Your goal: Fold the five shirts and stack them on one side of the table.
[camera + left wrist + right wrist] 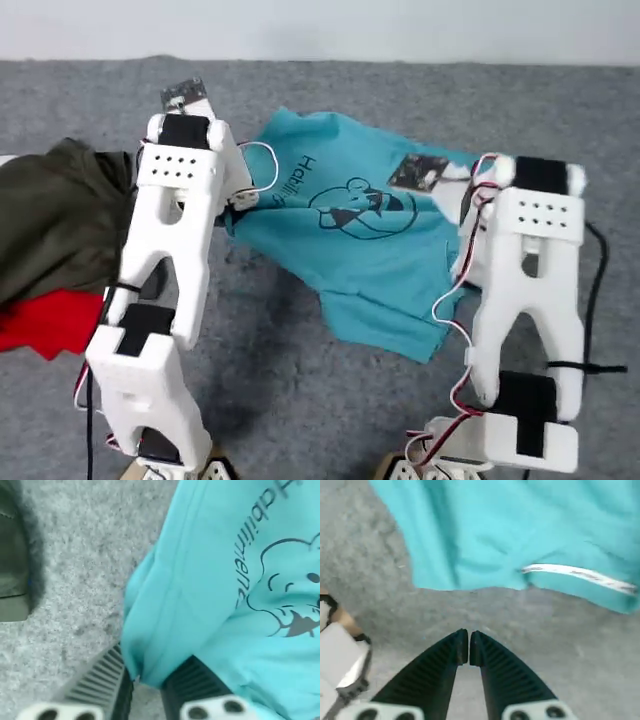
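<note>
A teal shirt (350, 265) with a dark cartoon print lies spread and rumpled in the middle of the grey table. My left gripper (146, 674) is at the shirt's left edge, shut on a bunched fold of the teal shirt (210, 580). The left arm (165, 250) stretches from the front edge up to that spot. My right gripper (469, 646) is shut with nothing in it and hangs over bare grey surface just short of the teal shirt's hem (495, 535). A white label (580, 576) shows at that hem.
An olive-green shirt (55, 215) lies heaped at the left, with a red shirt (45, 325) under its near side. The olive shirt (12, 565) sits a short gap from the left gripper. The right arm (525, 290) stands by the teal shirt's right edge.
</note>
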{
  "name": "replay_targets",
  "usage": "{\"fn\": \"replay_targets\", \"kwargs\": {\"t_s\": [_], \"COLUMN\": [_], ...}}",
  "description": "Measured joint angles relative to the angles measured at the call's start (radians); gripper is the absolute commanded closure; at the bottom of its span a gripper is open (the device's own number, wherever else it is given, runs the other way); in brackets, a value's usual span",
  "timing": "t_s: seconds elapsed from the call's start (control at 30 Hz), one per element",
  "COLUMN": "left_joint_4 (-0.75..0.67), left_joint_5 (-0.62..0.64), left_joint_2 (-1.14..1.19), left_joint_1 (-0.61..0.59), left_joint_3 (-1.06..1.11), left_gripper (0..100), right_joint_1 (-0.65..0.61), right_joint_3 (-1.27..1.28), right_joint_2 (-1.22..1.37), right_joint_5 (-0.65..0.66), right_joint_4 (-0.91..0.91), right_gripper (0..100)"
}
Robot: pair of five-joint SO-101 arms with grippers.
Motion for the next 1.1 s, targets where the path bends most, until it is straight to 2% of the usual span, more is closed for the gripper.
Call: {"fn": "replay_targets", "kwargs": {"t_s": [0.13, 0.23, 0.3, 0.5, 0.57, 0.83, 1.1], "left_joint_4": [0.0, 0.0, 0.0, 0.0, 0.0, 0.0, 0.0], "left_joint_5": [0.0, 0.0, 0.0, 0.0, 0.0, 0.0, 0.0], "left_joint_2": [-0.038, -0.04, -0.04, 0.048, 0.071, 0.089, 0.089], "left_joint_1": [0.002, 0.002, 0.002, 0.0, -0.002, -0.002, -0.002], "left_joint_3": [0.002, 0.008, 0.008, 0.008, 0.008, 0.008, 0.008], "left_gripper": [99, 99, 99, 99, 99, 99, 99], "right_joint_1": [0.011, -0.015, -0.057, -0.218, -0.253, -0.296, -0.302], "right_joint_3": [-0.041, 0.044, 0.14, 0.379, 0.423, 0.534, 0.542], "right_joint_2": [0.0, 0.0, 0.0, 0.0, 0.0, 0.015, 0.216], "right_joint_5": [-0.002, -0.043, -0.055, -0.064, -0.064, -0.064, -0.064], "right_joint_4": [0.0, 0.0, 0.0, -0.02, -0.037, -0.155, -0.285], "right_gripper": [96.2, 93.8, 86.4, 55.2, 50.5, 58.0, 60.1]}}
